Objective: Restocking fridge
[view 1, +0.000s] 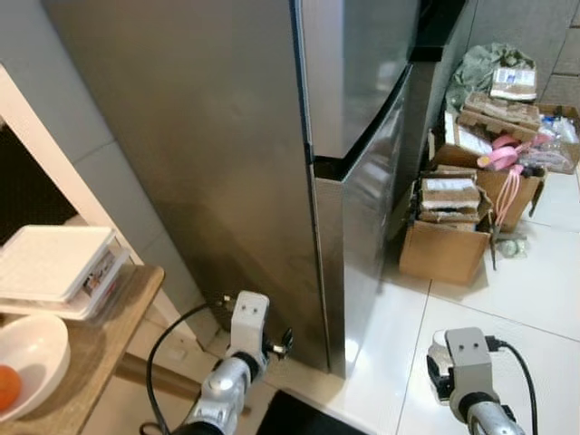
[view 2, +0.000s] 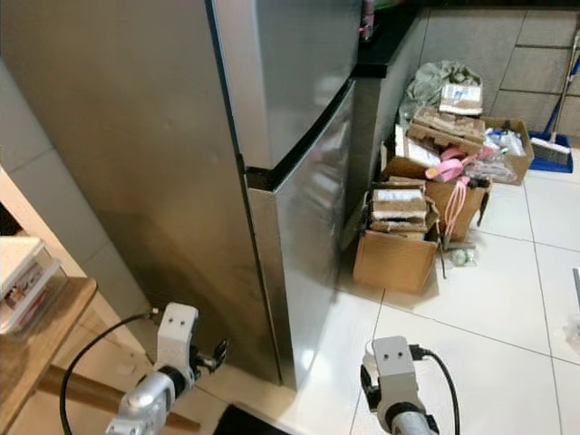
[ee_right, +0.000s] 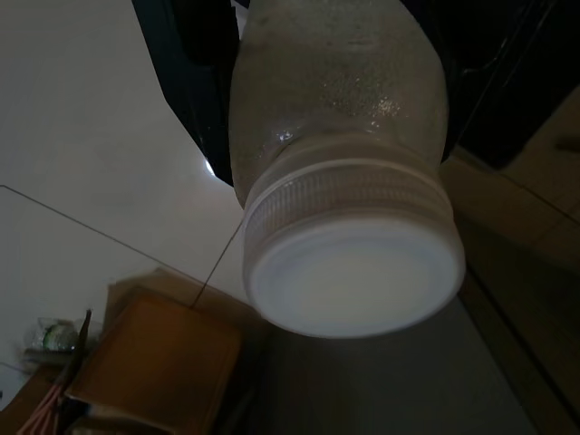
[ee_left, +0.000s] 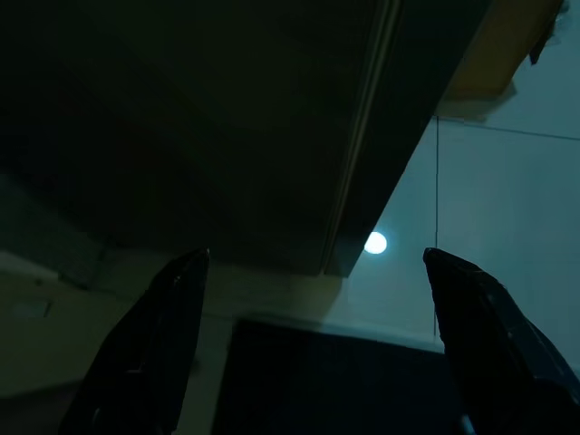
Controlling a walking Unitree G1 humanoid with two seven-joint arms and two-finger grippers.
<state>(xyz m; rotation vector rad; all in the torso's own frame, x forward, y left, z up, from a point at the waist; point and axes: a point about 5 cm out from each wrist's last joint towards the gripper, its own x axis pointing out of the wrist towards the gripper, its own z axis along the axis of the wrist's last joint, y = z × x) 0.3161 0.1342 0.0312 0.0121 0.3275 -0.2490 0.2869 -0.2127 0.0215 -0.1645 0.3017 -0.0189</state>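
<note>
- One bottle [ee_right: 340, 181] with a white screw cap [ee_right: 349, 263] is sitting in the right gripper [ee_right: 340, 82], whose black fingers [ee_right: 195, 72] are clamping its clear body on both sides; the cap is pointing away from the wrist, toward the floor and the fridge's foot.
- The right gripper's arm [view 1: 467, 372] is hanging low over the white tiled floor [view 1: 507, 308], just in front of the fridge [view 1: 227, 136].
- The left gripper [ee_left: 317, 335] is holding nothing, its fingers [ee_left: 149, 344] spread wide, and is pointing at the fridge's lower corner from close by.
- Both fridge doors are looking closed, the seam between upper and lower door [view 1: 362, 208] showing no gap.
- Judging by this, the step in hand is bringing the bottle up to the fridge; nothing is going in yet.
- The next move is probably calling for the free left gripper to reach a door edge and pull it open while the right is keeping the bottle steady.
- Further out, a wooden table [view 1: 100, 353] with a bowl [view 1: 32, 358] and a white box [view 1: 54, 263] is standing to the robot's left, and cardboard boxes [view 1: 449, 236] are lying piled beyond the fridge.
</note>
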